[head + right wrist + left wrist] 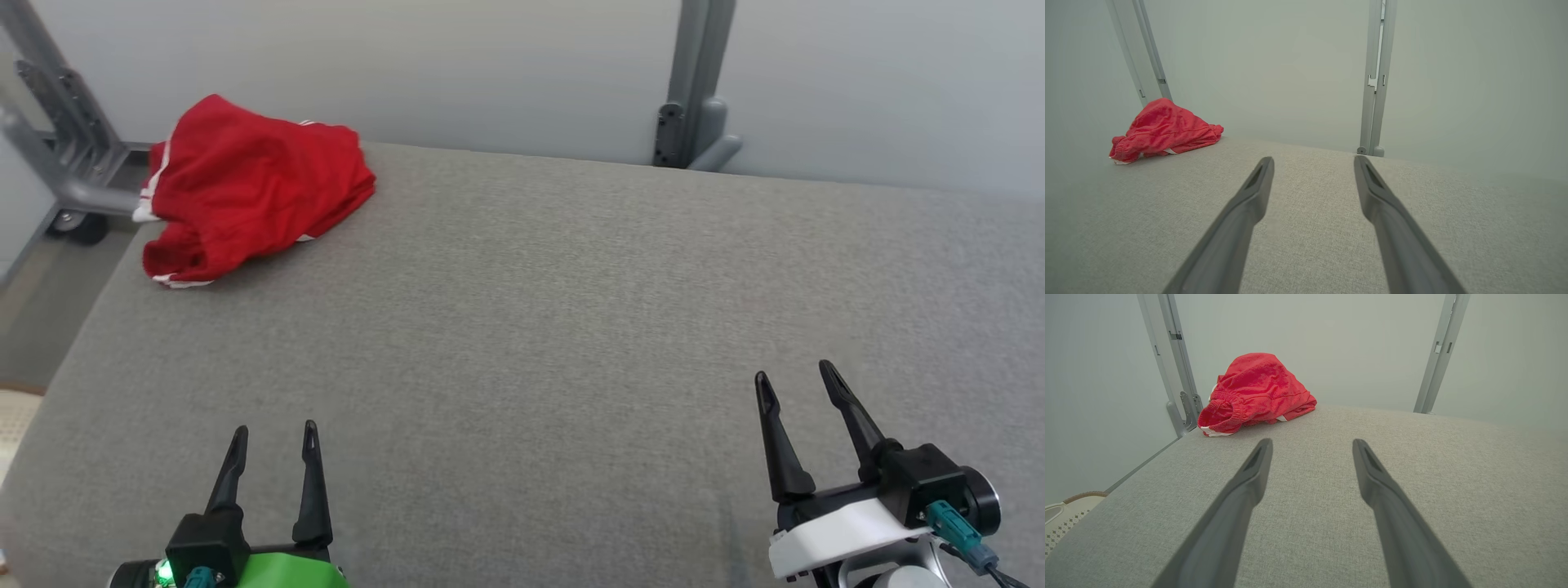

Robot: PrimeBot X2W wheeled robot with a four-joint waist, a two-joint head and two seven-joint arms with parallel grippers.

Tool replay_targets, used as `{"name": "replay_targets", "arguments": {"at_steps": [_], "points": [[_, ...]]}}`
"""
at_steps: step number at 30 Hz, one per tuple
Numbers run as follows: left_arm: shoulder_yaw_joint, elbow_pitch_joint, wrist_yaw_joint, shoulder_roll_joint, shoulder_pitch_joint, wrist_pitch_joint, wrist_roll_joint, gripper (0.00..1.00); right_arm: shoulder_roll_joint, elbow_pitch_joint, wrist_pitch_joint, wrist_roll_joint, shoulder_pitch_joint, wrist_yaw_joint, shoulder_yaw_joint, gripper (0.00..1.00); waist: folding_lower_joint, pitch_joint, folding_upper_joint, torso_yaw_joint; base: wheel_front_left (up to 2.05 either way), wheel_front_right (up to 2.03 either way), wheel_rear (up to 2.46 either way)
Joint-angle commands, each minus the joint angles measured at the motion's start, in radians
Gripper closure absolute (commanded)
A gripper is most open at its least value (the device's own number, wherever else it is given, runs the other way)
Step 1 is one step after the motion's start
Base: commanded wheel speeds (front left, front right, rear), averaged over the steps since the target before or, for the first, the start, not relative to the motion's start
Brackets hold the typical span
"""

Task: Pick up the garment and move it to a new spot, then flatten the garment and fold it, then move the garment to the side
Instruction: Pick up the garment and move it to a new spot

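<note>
The garment (pixel 253 188), a pair of red shorts with white trim, lay bunched in a heap at the far left corner of the grey table (pixel 531 327), its left edge at the table's rim beside a metal frame (pixel 73 155). In the head view its longer side ran roughly from near left to far right. The left gripper (pixel 275 429) hovered at the near left with its jaws spread and empty, the heap straight beyond it, so that arm looked the nearer one for the pickup. The right gripper (pixel 794 371) hung near right, equally wide and empty, well apart from the shorts. In the left wrist view the fingers (pixel 1241 498) pointed low along the table, the heap just left of their line. In the right wrist view the shorts sat far off to the left, with bare cloth between.
</note>
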Motion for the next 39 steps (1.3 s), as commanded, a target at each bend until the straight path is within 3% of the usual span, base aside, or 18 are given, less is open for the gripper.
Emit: {"name": "replay_targets", "arguments": {"at_steps": [1,10,13,26,34,39], "points": [[0.008,-0.003,0.000,0.005,0.010,0.000,0.008,0.00,-0.003,-0.006,-0.003,0.005,0.014,0.000,-0.001,0.00,0.0000,-0.012,0.0018,0.134,0.00,0.00,0.00],[0.030,-0.008,-0.007,0.005,0.033,0.000,0.015,0.00,-0.003,-0.001,-0.003,0.016,0.013,0.000,0.010,0.00,0.0000,-0.016,0.0018,0.306,0.00,0.00,0.00],[0.046,-0.023,0.004,0.005,0.045,-0.001,0.001,0.00,-0.003,0.005,-0.003,0.010,-0.009,0.000,0.035,0.00,0.0000,-0.002,0.0018,0.323,0.00,0.00,0.00],[0.027,-0.059,0.040,0.004,0.059,0.000,-0.028,0.00,-0.004,0.028,-0.003,-0.017,-0.043,0.000,0.049,0.00,0.0000,0.034,0.0018,0.332,0.00,0.00,0.00],[0.044,-0.036,-0.007,0.010,-0.043,0.000,-0.025,0.00,-0.004,0.001,-0.003,-0.044,-0.031,0.000,0.015,0.00,0.0000,0.083,0.0018,0.317,0.00,0.00,0.00],[0.101,-0.015,-0.051,0.067,-0.214,-0.001,-0.037,0.00,-0.004,-0.018,-0.003,-0.081,-0.069,0.000,0.002,0.00,0.0000,0.168,0.0018,0.263,0.00,0.00,0.00]]}}
